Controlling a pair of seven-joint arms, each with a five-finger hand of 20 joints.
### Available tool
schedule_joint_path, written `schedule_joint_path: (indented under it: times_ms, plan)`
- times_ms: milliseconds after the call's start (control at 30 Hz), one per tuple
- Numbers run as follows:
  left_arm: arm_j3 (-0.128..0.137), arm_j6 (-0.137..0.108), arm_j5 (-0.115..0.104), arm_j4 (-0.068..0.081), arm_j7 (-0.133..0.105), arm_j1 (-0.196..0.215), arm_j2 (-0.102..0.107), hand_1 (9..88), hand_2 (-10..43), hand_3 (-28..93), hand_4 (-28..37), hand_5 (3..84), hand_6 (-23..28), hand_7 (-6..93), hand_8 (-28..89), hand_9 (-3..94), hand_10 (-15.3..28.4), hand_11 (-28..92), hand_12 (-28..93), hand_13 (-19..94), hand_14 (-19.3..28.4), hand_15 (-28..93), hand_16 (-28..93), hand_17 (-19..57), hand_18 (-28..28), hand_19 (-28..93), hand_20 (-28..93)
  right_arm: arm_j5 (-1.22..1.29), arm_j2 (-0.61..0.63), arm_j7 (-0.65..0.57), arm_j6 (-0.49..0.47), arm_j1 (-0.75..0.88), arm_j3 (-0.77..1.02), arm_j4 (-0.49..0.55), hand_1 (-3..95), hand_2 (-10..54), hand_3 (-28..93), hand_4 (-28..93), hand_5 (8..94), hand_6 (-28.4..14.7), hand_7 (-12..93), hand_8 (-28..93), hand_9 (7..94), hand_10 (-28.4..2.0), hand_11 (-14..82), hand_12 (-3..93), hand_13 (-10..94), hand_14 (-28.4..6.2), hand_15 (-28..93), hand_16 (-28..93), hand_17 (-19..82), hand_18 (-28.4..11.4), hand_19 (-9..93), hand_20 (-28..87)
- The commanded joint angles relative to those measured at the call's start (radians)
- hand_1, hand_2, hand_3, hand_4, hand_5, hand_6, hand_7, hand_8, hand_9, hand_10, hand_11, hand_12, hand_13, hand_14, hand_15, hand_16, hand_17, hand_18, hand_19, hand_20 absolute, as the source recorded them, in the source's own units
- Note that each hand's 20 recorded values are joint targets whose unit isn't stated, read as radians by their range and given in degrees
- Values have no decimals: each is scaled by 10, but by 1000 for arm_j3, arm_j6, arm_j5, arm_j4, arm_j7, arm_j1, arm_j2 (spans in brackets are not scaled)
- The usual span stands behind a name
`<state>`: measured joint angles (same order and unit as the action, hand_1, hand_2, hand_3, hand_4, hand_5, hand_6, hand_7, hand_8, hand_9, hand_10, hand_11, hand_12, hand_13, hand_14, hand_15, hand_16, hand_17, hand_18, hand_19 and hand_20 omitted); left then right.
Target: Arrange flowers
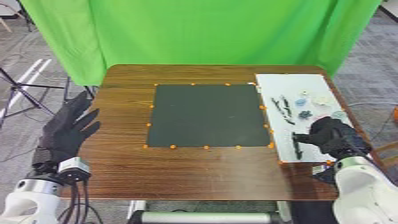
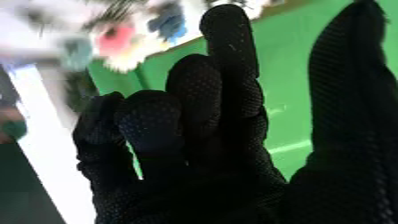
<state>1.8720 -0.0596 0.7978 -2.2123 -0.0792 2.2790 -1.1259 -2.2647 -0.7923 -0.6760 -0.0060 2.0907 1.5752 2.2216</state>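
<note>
Right wrist view: 1 pink flower (image 2: 114, 37), 1 green curtain (image 2: 286, 55).

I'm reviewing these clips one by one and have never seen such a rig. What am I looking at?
This is a robot with two white arms, each ending in a black-gloved hand. The head view looks forward and down over a brown table; the right wrist view looks past the right hand's own glove. The left hand is at the left side, fingers spread. The right hand is over a white board bearing blue, pink and pale flower-like pieces and dark stems. Beside it lies a dark mat. I see nothing held in either hand.
</note>
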Motion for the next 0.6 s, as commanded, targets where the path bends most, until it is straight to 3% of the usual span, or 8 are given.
schedule_joint_path:
  times_ms: [33, 167, 600]
  plan:
    - [11, -2, 8, -9, 2, 25, -5, 244, -29, 687, -282, 216, 6, 191, -103, 170, 87, 119, 194, 137, 121, 166, 67, -122, 185, 366, 83, -42, 3, -82, -178, -55, -51, -22, 262, -95, 616, -283, 687, 12, 534, -174, 705, -112, 595, 418, 633, -126, 797, 345, 238, -225, 825, 532]
    - [9, 2, 1, -5, -5, 20, 8, 244, -30, 688, -281, 216, 7, 191, -103, 170, 88, 120, 193, 137, 121, 167, 66, -122, 185, 366, 83, -22, -10, -98, -233, -58, -53, -38, 249, -95, 640, -283, 681, 8, 530, -170, 697, -116, 595, 416, 626, -130, 795, 344, 230, -228, 819, 532]
    - [5, 4, -1, -2, 0, 19, 14, 245, -28, 688, -281, 216, 6, 190, -102, 171, 88, 122, 193, 137, 121, 166, 64, -122, 185, 365, 83, -27, -28, -109, -342, -115, -176, -113, 251, -95, 669, -283, 682, 8, 527, -171, 694, -115, 599, 412, 623, -130, 799, 336, 228, -230, 820, 529]
